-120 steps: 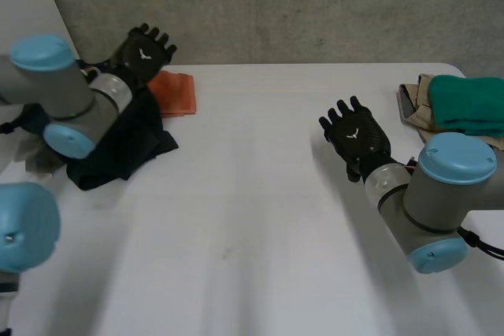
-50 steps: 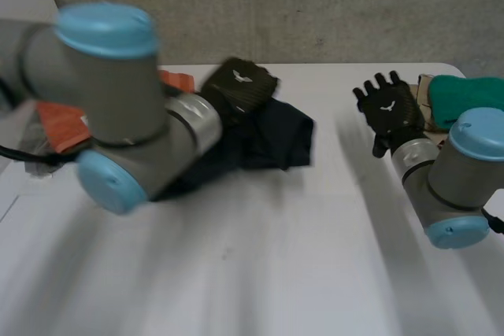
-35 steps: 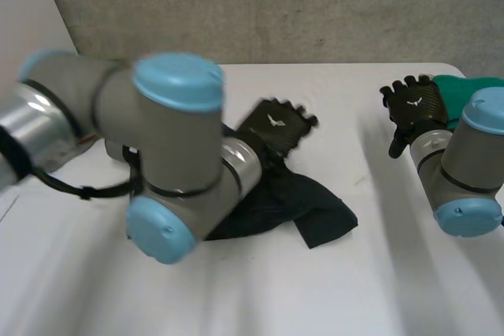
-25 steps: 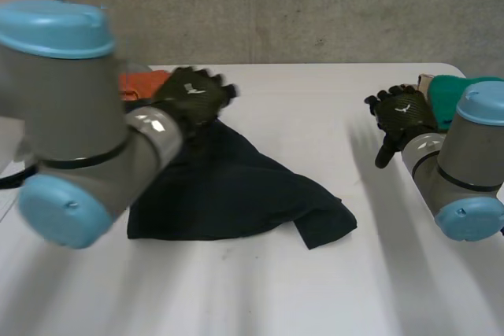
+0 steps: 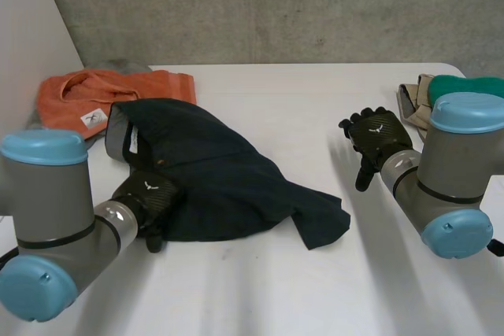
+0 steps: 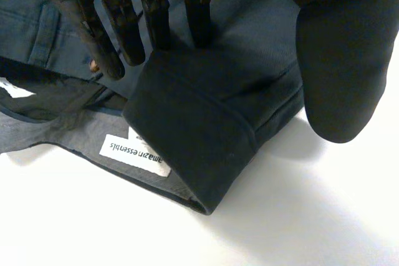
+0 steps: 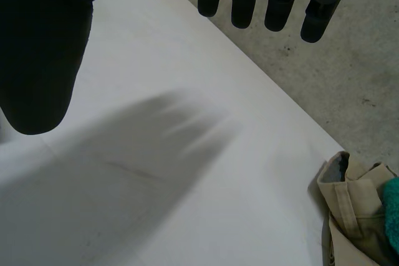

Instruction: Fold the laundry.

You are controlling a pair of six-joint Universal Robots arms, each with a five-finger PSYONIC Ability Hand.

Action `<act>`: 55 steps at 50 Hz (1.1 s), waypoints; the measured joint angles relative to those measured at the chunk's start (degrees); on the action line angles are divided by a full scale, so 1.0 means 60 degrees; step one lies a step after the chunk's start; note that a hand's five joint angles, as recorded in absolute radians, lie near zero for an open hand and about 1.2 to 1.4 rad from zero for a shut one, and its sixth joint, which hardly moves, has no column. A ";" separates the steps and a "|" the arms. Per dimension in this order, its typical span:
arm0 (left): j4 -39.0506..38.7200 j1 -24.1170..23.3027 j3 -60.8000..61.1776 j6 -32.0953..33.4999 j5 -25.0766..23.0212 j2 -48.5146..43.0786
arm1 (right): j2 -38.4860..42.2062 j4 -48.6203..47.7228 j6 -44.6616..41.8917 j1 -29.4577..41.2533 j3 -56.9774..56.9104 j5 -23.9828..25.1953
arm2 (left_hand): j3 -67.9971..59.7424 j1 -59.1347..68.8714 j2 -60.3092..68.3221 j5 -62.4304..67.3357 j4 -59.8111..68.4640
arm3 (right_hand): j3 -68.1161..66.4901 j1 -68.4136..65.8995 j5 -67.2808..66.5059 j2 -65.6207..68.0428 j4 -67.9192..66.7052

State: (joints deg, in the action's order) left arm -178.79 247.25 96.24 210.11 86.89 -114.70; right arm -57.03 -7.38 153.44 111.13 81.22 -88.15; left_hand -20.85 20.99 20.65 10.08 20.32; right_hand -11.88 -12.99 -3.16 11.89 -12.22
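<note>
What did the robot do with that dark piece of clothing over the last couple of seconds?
The left hand dragged the dark garment from a heap at the far left of the table toward the middle, where it lies spread out. The hand now rests straight fingers on its near edge. The right hand drifted toward the folded pile, open and empty. The orange garment and the pile stayed put.

5 garments, 1 ea: navy (image 5: 228,179), orange (image 5: 118,88), beige (image 5: 415,104), teal (image 5: 466,84), grey.

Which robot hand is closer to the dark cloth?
Left. The left hand touches the dark cloth at its edge; the right hand is apart, over the table.
</note>
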 measured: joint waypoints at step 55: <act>-0.2171 -0.2996 -0.5522 -0.2536 -0.4866 -0.2750 | -0.0157 0.0075 -0.0169 -0.1368 -0.0588 0.0095 | 0.0212 -0.0630 -0.0305 -0.0217 -0.0237 | 0.0001 0.0000 0.0000 0.0000 0.0000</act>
State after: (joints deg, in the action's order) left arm -191.81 229.27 63.11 194.90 57.70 -131.20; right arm -57.97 -6.93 152.43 102.92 77.69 -87.58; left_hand -19.58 17.21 18.82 8.78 18.90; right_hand -11.88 -12.99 -3.16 11.89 -12.22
